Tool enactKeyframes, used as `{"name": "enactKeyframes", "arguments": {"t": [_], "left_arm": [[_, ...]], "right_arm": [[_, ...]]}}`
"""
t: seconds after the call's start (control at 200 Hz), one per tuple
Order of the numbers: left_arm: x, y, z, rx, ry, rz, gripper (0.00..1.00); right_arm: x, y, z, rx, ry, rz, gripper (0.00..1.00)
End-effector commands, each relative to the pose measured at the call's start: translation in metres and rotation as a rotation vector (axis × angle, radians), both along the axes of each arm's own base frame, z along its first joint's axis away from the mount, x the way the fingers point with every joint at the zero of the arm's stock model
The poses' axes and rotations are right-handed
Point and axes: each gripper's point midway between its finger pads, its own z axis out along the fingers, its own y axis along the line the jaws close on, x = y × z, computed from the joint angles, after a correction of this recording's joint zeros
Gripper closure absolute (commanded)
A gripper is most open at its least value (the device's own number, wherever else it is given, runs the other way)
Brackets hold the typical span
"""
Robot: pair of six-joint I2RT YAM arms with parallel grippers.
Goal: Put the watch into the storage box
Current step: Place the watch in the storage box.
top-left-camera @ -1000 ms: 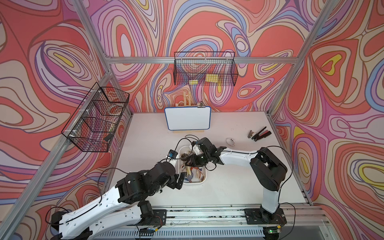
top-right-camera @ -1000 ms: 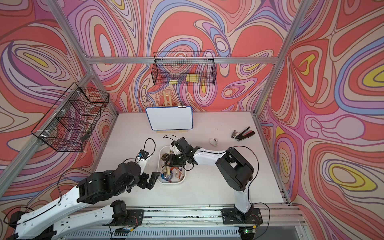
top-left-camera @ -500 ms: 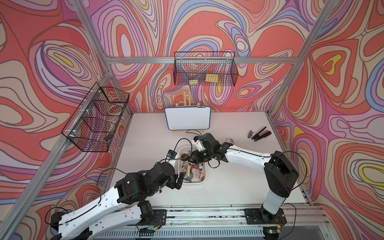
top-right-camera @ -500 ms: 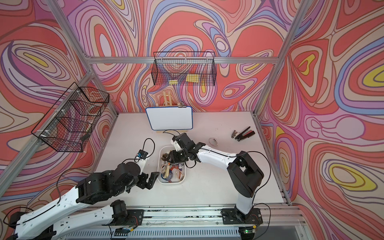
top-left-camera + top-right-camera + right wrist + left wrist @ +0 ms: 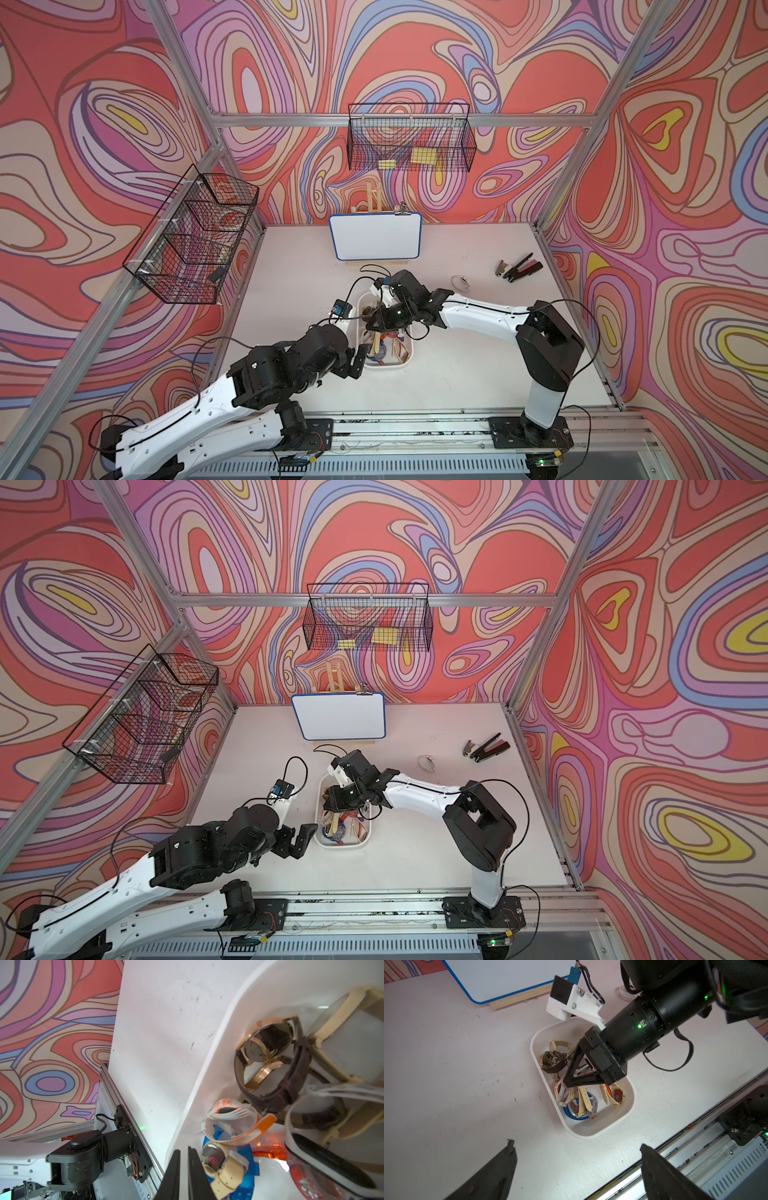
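Note:
The storage box (image 5: 409, 358) (image 5: 631, 1105) is a white tray near the table's middle, holding several watches. Among them is a brown-strapped, gold-cased watch (image 5: 553, 1061) (image 5: 268, 1053) at the box's far end, lying free. My right gripper (image 5: 371, 323) (image 5: 566, 1084) (image 5: 184, 1150) hangs over the box's left side. Its fingers are shut with only a thin gap and nothing between them. My left gripper (image 5: 359, 361) (image 5: 576, 1145) stands wide open just outside the box's near left corner, over bare table, holding nothing.
A whiteboard (image 5: 375, 236) on a wooden easel stands at the back. A small clear ring-like item (image 5: 460, 284) and a black-and-red hand tool (image 5: 519, 268) lie at the right. Black wire baskets hang on the back wall (image 5: 409, 139) and left wall (image 5: 195, 237).
My right arm's elbow has swung out to the right while its gripper stayed over the box, and its jaws have closed. The left arm has not moved.

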Motion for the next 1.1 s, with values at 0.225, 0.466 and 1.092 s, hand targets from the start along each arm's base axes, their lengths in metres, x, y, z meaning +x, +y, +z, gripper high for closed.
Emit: {"name": "enactKeyframes", "arguments": {"t": [0.225, 0.466, 1.092], "left_arm": [[-0.001, 0.009, -0.002, 0.021, -0.001, 0.023, 0.02], [-0.001, 0.007, -0.004, 0.027, 0.004, 0.017, 0.03], [-0.003, 0.011, -0.002, 0.015, 0.006, 0.028, 0.03]], "right_arm": [[0.010, -0.023, -0.031, -0.142, 0.014, -0.080, 0.90], [0.015, -0.039, -0.045, -0.217, 0.007, -0.097, 0.91], [-0.012, -0.013, -0.044, -0.178, 0.015, 0.031, 0.91]]}}
